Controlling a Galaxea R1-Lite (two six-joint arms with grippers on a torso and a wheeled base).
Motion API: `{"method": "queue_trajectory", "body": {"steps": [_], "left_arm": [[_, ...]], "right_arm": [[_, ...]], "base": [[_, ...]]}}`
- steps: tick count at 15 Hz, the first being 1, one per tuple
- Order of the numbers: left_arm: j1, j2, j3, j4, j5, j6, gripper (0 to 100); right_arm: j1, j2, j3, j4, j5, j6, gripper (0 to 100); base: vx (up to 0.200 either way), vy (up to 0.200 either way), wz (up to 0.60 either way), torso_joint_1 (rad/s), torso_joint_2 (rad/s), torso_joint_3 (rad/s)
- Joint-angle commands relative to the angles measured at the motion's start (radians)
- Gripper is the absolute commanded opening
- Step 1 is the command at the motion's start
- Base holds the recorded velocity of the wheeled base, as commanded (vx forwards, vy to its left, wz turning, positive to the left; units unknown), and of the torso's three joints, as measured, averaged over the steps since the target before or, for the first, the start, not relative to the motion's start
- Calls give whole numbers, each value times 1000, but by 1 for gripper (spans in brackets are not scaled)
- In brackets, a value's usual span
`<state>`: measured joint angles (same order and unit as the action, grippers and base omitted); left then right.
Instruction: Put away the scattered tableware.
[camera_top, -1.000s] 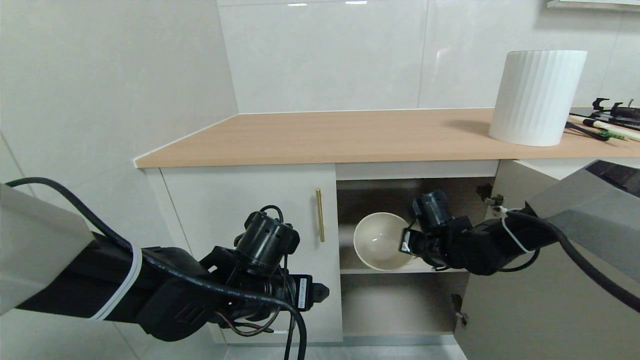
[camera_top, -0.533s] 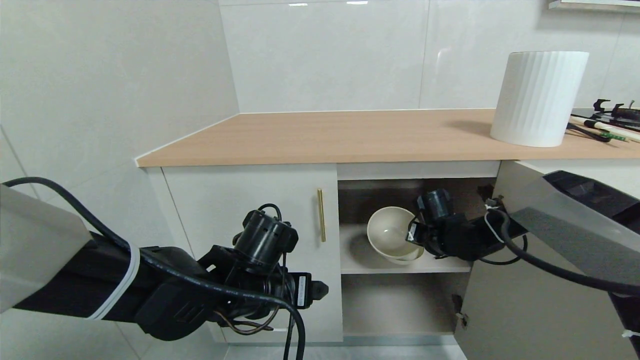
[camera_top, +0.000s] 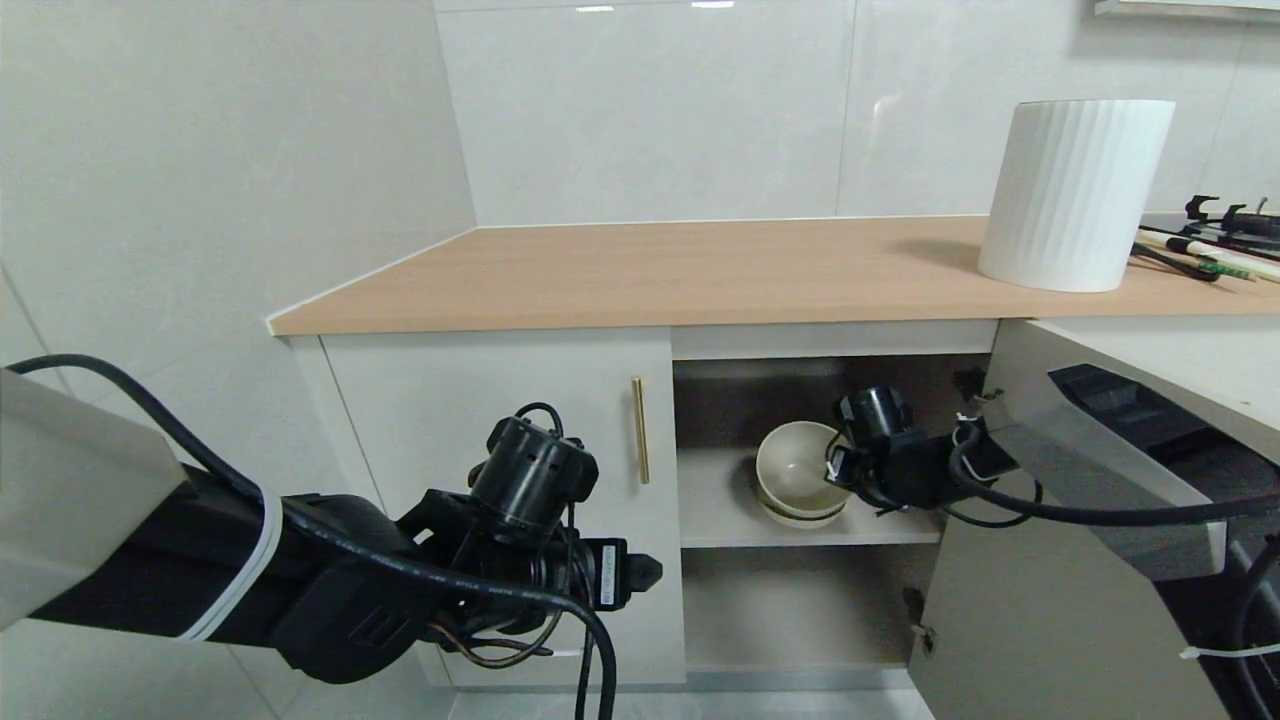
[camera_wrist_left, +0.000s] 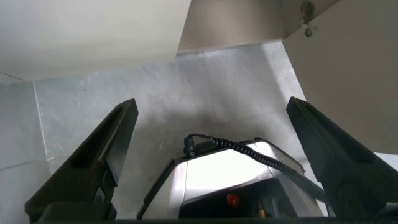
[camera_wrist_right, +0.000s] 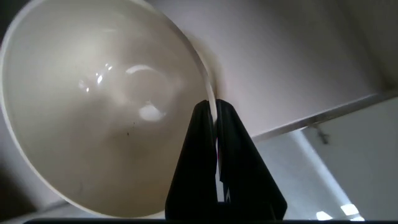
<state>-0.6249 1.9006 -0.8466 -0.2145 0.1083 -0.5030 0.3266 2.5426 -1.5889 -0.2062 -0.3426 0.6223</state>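
Note:
A cream bowl (camera_top: 797, 462) hangs tilted inside the open cabinet, its mouth facing outward. It sits over another dish (camera_top: 800, 516) on the middle shelf (camera_top: 715, 500); whether the two touch I cannot tell. My right gripper (camera_top: 838, 470) is shut on the bowl's rim at its right side. In the right wrist view the bowl (camera_wrist_right: 106, 112) has its rim pinched between the dark fingers of the right gripper (camera_wrist_right: 216, 112). My left gripper (camera_top: 645, 574) hovers low in front of the closed left door, open and holding nothing, and the left wrist view shows its fingers (camera_wrist_left: 112, 149) spread wide.
The cabinet's right door (camera_top: 1040, 600) stands open toward me; the left door with a gold handle (camera_top: 640, 430) is shut. On the wooden countertop (camera_top: 650, 270) stand a white ribbed container (camera_top: 1075, 195) and several utensils (camera_top: 1215, 255) at the far right.
My right gripper has carried the bowl deeper into the cabinet and lowered it over the dish on the shelf. The left arm has stayed where it was.

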Motion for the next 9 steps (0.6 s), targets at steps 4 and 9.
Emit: {"method": "queue_trajectory", "body": {"steps": [4, 9], "left_arm": [[1, 1, 0, 0, 1, -2, 100], [1, 1, 0, 0, 1, -2, 100]], "right_arm": [[-6, 31, -25, 1, 0, -1, 0], [-6, 36, -37, 5, -1, -3, 0]], "base": [[0, 0, 0, 0, 0, 0], [0, 0, 0, 0, 0, 0]]}}
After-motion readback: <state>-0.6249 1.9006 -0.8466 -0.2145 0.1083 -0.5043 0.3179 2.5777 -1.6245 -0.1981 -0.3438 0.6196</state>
